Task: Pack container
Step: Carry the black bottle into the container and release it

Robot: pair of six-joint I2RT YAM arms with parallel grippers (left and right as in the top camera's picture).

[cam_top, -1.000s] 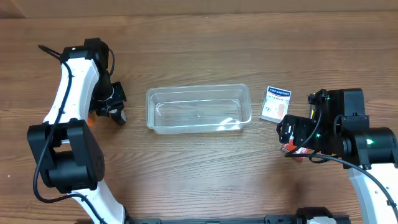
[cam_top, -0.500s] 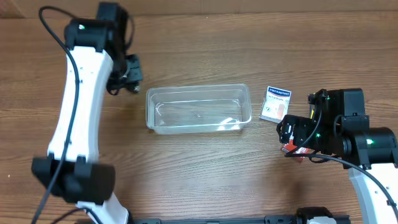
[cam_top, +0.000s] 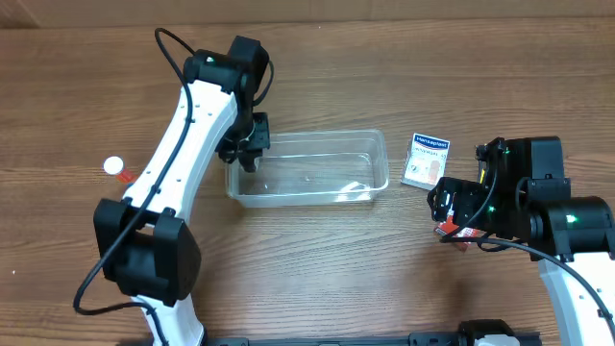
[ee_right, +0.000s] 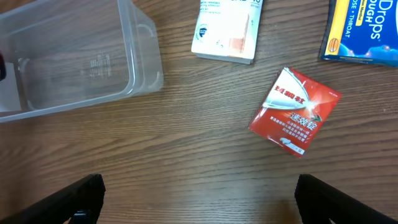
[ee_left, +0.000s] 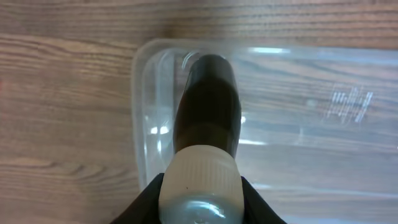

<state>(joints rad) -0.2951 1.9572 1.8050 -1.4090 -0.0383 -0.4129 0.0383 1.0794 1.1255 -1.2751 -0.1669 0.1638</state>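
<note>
Table [cam_top: 384, 58]: brown wood grain, carries everything.
Left arm [cam_top: 183, 144]: white links with black joints, stretched from the near left edge up and across to the left end of the container [cam_top: 307, 135]; the wrist bends down there.
Right arm [cam_top: 567, 231]: black and white, folded at the right edge of the table, with a small green light on it; its wrist looks down at a slant on the packets.
Container: clear plastic tub in the middle of the table, long side running left to right; the fine moulded writing on its floor is too small to read.
Left gripper [cam_top: 245, 154]: clamped on a bottle [ee_left: 208, 106], with a black finger on each side of the cap [ee_left: 200, 186]; it hangs over the left end of the container.
Right gripper [ee_right: 202, 196]: fingers spread wide apart and empty, above bare wood right of the container.
Blue box [ee_right: 367, 31]: only a corner shows in the right wrist view; yellow border, words "Drops" and "THROAT" are readable.
White box [ee_right: 227, 28]: just right of the container, with a blue band on top and a picture of a skin-coloured plaster; the brand name is "Hansaplast".
Red sachet [ee_right: 295, 112]: lies tilted on the wood; white Chinese characters that I cannot read surely.
Bottle: dark brown with a white cap; its base points at the container's left end. Whether it touches the floor I cannot tell.
White round piece [cam_top: 114, 165]: small, at the far left of the table, a bit of orange beside it.
</note>
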